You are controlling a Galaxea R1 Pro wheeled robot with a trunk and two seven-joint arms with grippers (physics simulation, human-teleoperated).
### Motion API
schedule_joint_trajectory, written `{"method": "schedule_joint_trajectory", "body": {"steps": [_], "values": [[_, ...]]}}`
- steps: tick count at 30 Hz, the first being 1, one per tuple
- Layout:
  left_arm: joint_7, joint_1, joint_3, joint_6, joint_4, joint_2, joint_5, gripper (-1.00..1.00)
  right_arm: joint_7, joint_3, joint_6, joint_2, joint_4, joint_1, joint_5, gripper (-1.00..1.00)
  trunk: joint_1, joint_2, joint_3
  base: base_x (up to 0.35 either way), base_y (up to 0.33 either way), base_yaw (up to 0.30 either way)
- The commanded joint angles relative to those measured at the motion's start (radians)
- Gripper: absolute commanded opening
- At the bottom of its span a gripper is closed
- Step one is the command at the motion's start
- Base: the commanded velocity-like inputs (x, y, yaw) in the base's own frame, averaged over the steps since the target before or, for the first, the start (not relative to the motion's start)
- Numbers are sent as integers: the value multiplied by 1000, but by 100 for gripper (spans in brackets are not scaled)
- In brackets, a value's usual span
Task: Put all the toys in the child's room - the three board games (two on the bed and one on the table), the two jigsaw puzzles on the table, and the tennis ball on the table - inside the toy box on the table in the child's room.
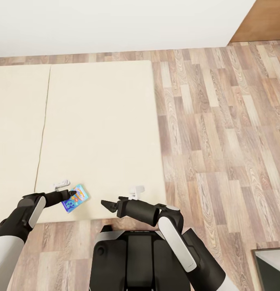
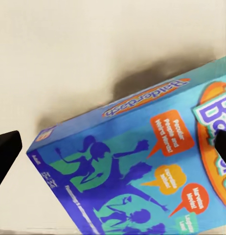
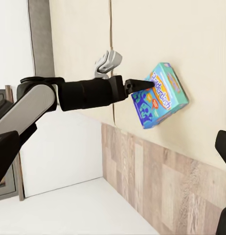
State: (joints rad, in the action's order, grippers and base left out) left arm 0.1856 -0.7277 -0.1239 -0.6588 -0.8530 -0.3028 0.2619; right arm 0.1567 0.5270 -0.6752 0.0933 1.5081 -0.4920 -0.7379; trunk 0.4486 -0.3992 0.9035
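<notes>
1. The left gripper (image 1: 71,195) has its jaws spread wide around the Balderdash board game (image 1: 75,198), gripping nothing.
2. That game lies tilted at the bed's (image 1: 99,133) near edge.
3. The right gripper (image 1: 108,205), just beside the bed's near edge, is open and empty.

My head camera looks steeply down over both my arms at the bed (image 1: 99,133) and the wood floor (image 1: 220,133). The camera on my left wrist sits very near the board game (image 2: 142,166), facing the mattress. My right wrist camera looks sideways across at my left claw (image 3: 137,85) and the same board game.
</notes>
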Motion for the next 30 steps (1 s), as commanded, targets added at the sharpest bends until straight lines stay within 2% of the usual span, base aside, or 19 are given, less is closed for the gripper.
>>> {"method": "schedule_joint_trajectory", "body": {"steps": [1, 30], "values": [[6, 1, -4, -4, 3, 36, 1, 100, 3, -1, -4, 0, 0, 0, 2, 100, 1, -1, 1, 0, -148, 0], [10, 1, -7, -2, 3, 33, 4, 100, 3, 0, -4, 0, 1, 0, 2, 100, 1, -1, 1, 0, -12, 0]]}}
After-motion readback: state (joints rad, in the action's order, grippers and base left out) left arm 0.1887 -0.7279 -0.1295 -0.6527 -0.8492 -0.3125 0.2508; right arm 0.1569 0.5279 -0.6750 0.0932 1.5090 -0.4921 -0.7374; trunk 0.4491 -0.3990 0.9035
